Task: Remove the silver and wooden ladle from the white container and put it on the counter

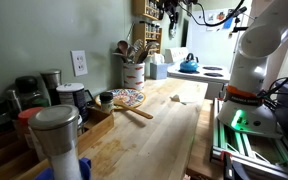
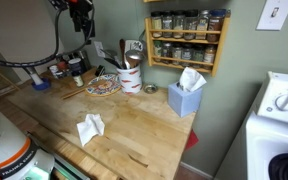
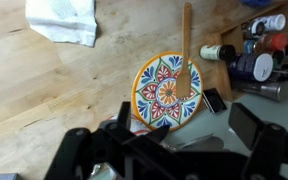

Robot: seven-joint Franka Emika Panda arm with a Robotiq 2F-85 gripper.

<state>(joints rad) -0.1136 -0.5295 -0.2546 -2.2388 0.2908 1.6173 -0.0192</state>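
Note:
The white container (image 1: 134,73) stands at the back of the counter (image 1: 164,130) by the wall, with several utensils upright in it; it also shows in an exterior view (image 2: 130,78). A rounded silver bowl that looks like the ladle (image 2: 133,58) sticks up above its rim, also seen in an exterior view (image 1: 122,47). My gripper (image 1: 169,10) hangs high above the counter, apart from the container, and shows in an exterior view (image 2: 81,22). In the wrist view my gripper (image 3: 169,150) is open, and a blurred silver ladle shape (image 3: 196,141) lies between its fingers, far below.
A patterned plate (image 3: 166,92) with a wooden spatula (image 3: 186,40) across it lies next to the container. A crumpled white cloth (image 3: 64,20), a blue tissue box (image 2: 186,98), a spice rack (image 2: 187,35), a steel canister (image 1: 56,135) and bottles (image 3: 256,55) surround the area.

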